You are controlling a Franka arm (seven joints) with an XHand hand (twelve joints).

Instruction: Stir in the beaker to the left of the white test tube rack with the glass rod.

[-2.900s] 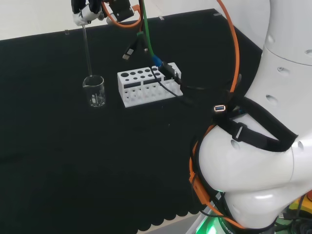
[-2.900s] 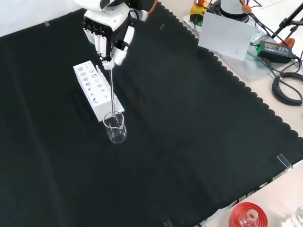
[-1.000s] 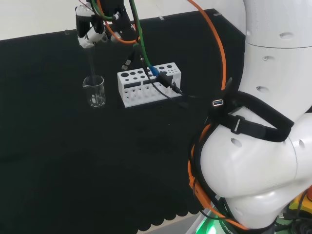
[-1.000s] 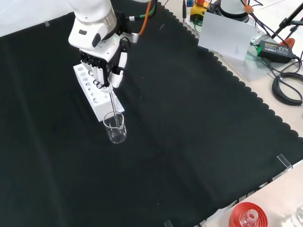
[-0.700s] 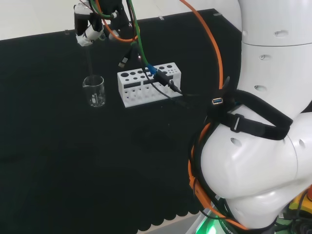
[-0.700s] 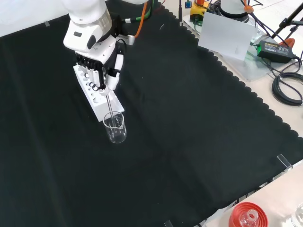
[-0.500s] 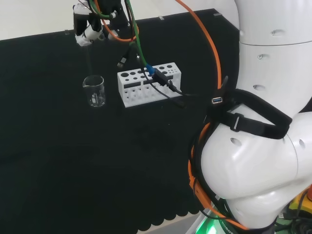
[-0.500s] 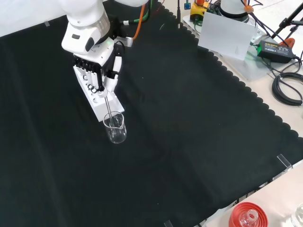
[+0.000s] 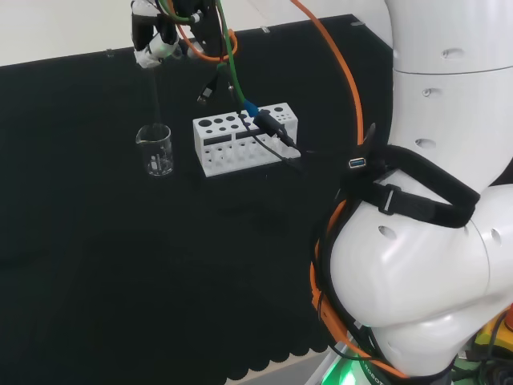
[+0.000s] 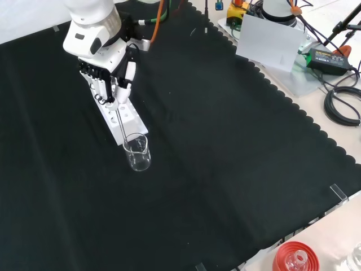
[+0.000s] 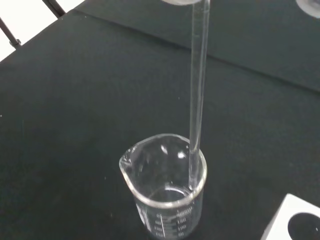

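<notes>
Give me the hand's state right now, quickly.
Hand: shut on the glass rod, whose lower end is inside the beaker.

Rack [image 10: 121,116] just beside beaker [image 10: 137,152]

Wrist view: glass rod [image 11: 199,75] top cut off; white test tube rack [image 11: 296,223] corner cropped

The beaker [image 11: 165,192] carries white graduation marks, but no number or word there can be read
</notes>
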